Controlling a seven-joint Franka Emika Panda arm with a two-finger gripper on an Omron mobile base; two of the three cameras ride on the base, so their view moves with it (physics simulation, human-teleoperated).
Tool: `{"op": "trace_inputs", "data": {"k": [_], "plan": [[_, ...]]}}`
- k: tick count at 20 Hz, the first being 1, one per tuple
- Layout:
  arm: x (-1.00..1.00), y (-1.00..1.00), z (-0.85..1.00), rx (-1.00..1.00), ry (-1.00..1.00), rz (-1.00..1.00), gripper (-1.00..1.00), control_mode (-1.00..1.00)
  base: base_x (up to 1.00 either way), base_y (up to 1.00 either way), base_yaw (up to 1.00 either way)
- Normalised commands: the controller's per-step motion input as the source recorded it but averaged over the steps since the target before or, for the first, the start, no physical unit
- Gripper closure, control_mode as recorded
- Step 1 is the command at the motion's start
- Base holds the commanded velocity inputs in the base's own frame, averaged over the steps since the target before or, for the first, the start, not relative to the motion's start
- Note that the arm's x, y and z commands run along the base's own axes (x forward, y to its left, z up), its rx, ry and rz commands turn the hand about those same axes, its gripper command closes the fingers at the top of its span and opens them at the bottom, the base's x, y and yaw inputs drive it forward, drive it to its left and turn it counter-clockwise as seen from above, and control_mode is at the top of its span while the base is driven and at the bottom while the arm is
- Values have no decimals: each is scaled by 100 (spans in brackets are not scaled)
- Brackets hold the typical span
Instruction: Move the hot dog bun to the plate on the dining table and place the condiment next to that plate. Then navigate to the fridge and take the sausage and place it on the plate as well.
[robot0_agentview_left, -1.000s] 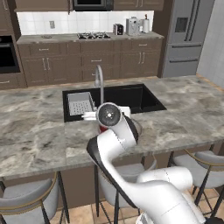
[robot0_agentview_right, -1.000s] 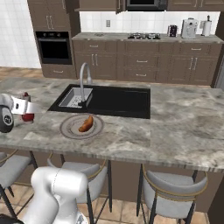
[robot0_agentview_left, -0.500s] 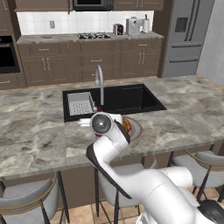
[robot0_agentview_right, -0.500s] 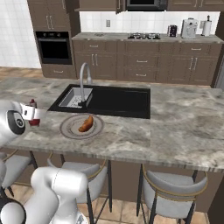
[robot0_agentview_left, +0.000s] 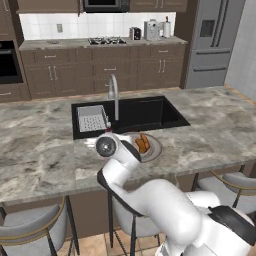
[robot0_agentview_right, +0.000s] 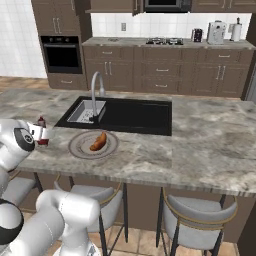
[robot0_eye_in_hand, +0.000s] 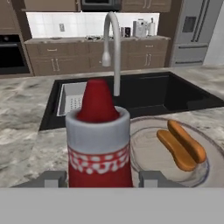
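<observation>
Condiment (robot0_eye_in_hand: 99, 140) | upright between claw (robot0_eye_in_hand: 99, 178) fingers, pinched | beside plate (robot0_eye_in_hand: 148, 168) holding bun (robot0_eye_in_hand: 181, 144)

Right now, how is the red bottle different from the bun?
The red bottle stands upright between the gripper's fingers; the bun lies flat on the plate. The bottle is red with a white band; the bun is orange-tan. The bottle is beside the plate, the bun on it. The plate is on the marble table, the bottle held above it.
</observation>
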Motion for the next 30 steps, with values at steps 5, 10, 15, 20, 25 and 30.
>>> {"op": "trace_inputs", "data": {"k": [5, 10, 15, 20, 25, 30], "plan": [[19, 0, -24, 0, 0, -3, 100, -100, 0, 0, 0], [9, 0, -17, 0, 0, -1, 100, -100, 0, 0, 0], [17, -7, -12, 0, 0, 0, 100, -100, 0, 0, 0], [24, -12, -14, 0, 0, 0, 100, -100, 0, 0, 0], [21, -6, -14, 0, -1, 0, 100, -100, 0, 0, 0], [8, 0, -16, 0, -4, 0, 100, -100, 0, 0, 0]]}}
